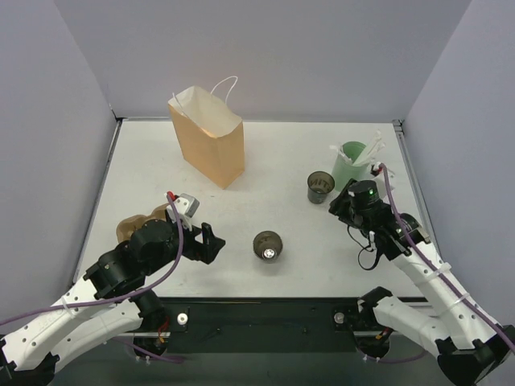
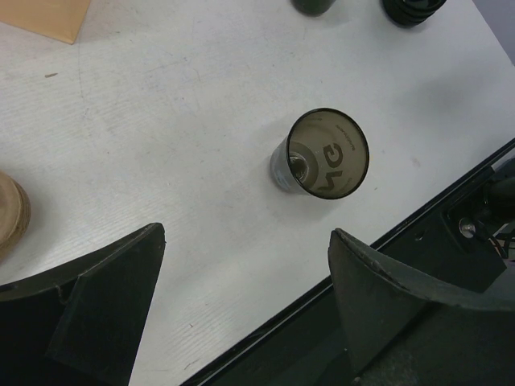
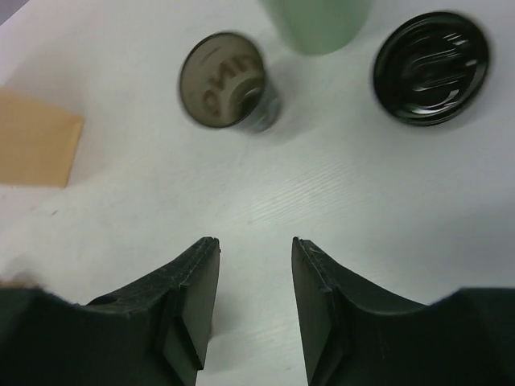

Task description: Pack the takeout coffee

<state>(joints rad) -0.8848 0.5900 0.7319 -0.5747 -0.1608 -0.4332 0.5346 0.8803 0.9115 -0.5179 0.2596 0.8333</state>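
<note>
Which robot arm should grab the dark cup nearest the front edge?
Probably the left. The left gripper has its jaws wide open, with that cup straight ahead. The right gripper sits farther back, by the other dark cup.

Dark lettering on the near dark cup [image 2: 322, 154], unreadable; on the far dark cup [image 3: 228, 80], blurred.

Top cam overhead; both wrist cams well above table [image 1: 161, 161].

Lab test cell: bare grey partition walls [image 1: 265, 48], white table [image 1: 145, 185].
</note>
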